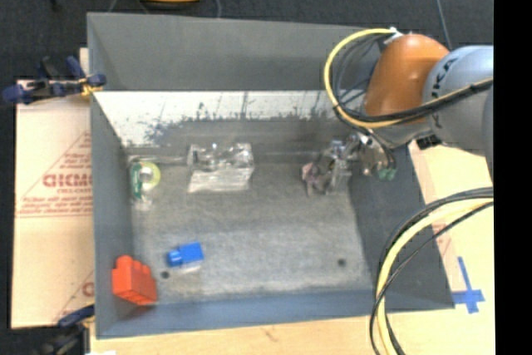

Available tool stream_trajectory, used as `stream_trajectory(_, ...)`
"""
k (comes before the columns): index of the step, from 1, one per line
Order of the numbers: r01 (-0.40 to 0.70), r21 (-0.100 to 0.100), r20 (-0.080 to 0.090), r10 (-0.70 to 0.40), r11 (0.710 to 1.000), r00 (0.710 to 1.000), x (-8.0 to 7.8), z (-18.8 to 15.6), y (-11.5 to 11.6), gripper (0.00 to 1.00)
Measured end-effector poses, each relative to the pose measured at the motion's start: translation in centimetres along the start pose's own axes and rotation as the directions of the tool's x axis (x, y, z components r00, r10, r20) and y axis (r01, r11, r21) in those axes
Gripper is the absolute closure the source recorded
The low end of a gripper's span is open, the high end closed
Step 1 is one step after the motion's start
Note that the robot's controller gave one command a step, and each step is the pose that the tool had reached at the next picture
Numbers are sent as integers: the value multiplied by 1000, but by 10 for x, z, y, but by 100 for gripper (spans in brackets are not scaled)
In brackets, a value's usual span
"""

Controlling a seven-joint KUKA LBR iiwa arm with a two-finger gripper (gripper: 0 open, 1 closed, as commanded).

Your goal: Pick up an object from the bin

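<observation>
My gripper (pixel 334 164) is low over the bin floor at the right, near the back wall. A small dark, purplish thing (pixel 313 176) sits right at its left tip; I cannot make out whether it is gripped or just lying there. A crumpled clear plastic packet (pixel 220 166) lies to the gripper's left, in the middle of the bin's back part and apart from it.
A clear round thing with a yellow-green middle (pixel 143 179) lies by the left wall. A small blue piece (pixel 184 254) and an orange block (pixel 133 280) sit at the front left corner. The arm with its orange cover and yellow cable comes in over the right rim.
</observation>
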State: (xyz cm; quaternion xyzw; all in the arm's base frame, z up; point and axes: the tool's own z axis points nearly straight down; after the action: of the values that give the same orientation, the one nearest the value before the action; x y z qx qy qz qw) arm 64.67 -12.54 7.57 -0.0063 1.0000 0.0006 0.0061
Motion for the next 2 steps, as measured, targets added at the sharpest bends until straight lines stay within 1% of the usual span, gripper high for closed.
stream_trajectory(2, 1, 0, 0, -1, 1000, 1000, 0, 0, 0, 100)
